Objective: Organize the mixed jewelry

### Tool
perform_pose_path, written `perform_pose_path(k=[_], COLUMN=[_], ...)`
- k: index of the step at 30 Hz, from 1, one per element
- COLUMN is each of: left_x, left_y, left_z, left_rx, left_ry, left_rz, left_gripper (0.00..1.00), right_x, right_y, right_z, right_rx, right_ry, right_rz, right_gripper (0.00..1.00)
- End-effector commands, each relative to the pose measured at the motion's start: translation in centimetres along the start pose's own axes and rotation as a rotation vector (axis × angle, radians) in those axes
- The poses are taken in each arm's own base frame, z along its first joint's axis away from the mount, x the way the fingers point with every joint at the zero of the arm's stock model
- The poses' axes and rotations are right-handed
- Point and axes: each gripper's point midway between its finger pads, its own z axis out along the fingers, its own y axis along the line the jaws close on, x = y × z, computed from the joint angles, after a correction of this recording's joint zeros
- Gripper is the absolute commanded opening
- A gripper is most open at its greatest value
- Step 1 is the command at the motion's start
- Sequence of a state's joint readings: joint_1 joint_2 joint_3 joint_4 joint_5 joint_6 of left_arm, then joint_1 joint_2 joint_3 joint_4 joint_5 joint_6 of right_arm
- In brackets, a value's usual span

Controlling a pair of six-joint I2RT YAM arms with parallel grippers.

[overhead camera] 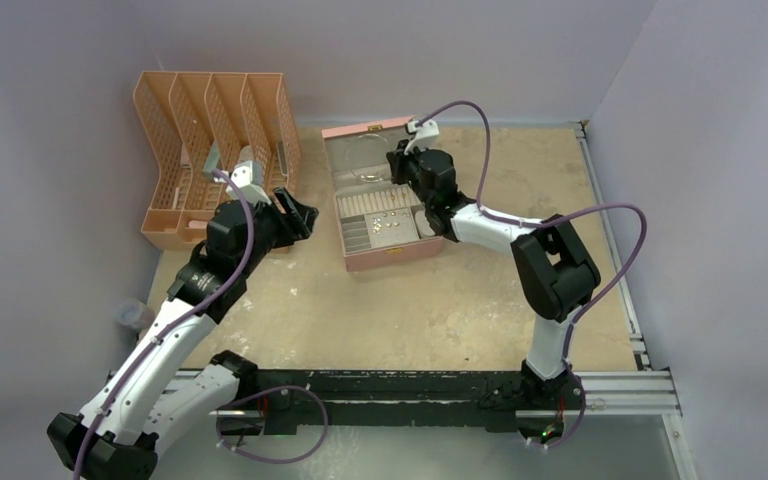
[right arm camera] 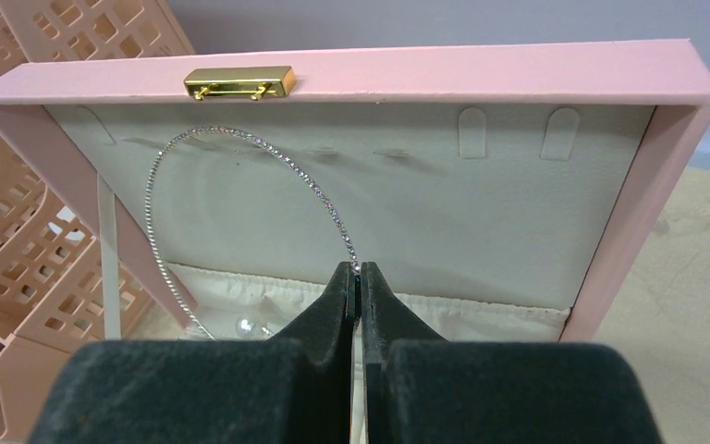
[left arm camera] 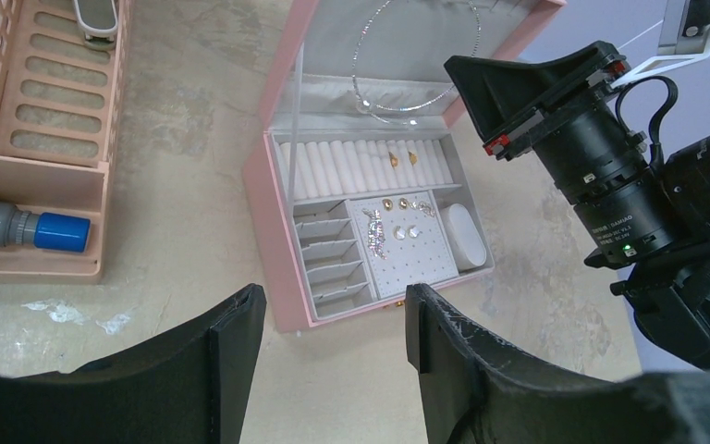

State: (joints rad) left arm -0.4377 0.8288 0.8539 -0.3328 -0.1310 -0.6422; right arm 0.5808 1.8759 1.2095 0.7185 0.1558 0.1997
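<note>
The pink jewelry box (overhead camera: 355,255) stands open at the table's middle back. My right gripper (right arm camera: 358,274) is shut on the thin silver loop (right arm camera: 240,137), pinching it at the tips and holding it against the cream inside of the lid (right arm camera: 481,203). A small pearl charm (right arm camera: 246,326) hangs low on the loop by the lid pocket. The loop also shows in the left wrist view (left arm camera: 370,32). Tiny gold rings (left arm camera: 405,158) sit in the roll rows and earrings (left arm camera: 407,231) on the perforated pad. My left gripper (left arm camera: 333,319) is open and empty, above the table to the left of the box.
A peach desk organizer (overhead camera: 210,140) stands at the back left; its tray holds a blue and grey cylinder (left arm camera: 32,228). The box's small side compartments (left arm camera: 328,259) look empty. The right arm (left arm camera: 610,185) reaches over the box's right side.
</note>
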Motion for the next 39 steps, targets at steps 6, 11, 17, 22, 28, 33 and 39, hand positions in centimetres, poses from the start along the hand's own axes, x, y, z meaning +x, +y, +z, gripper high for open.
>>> perform_pose_path(k=[6,11,17,22,28,33,39], left_x=[-1.0,-1.0,-0.9,-0.9,-0.9,-0.8,-0.8], left_y=[-0.4,-0.3,-0.2,-0.3,-0.3,-0.3,-0.4], left_z=[0.2,0.2,0.2,0.2,0.2,0.3,0.4], left_rx=[0.019,0.015,0.013,0.018,0.018,0.018,0.022], left_ry=[-0.042,-0.045,-0.041,-0.040,-0.038,-0.035,-0.031], left_rz=[0.007,0.006,0.006,0.007,0.009,0.009,0.009], left_gripper=[0.56,0.56,0.56,0.56,0.56,0.56,0.56], right_x=[-5.7,-5.5,-4.7,-3.8,-3.7,-3.7,-4.1], right_y=[2.2,2.1,0.5,-1.2,-1.6,-1.3,-0.3], right_z=[0.5,1.1,1.9,2.6,2.9,2.9,2.1], right_rx=[-0.102,-0.098,-0.021,0.006,0.002,-0.022,-0.075], right_ry=[-0.135,-0.114,-0.085,-0.049,-0.043,-0.036,-0.036], right_rz=[0.012,0.014,0.030,0.042,0.050,0.051,0.067], right_gripper=[0.00,0.00,0.00,0.00,0.00,0.06,0.14])
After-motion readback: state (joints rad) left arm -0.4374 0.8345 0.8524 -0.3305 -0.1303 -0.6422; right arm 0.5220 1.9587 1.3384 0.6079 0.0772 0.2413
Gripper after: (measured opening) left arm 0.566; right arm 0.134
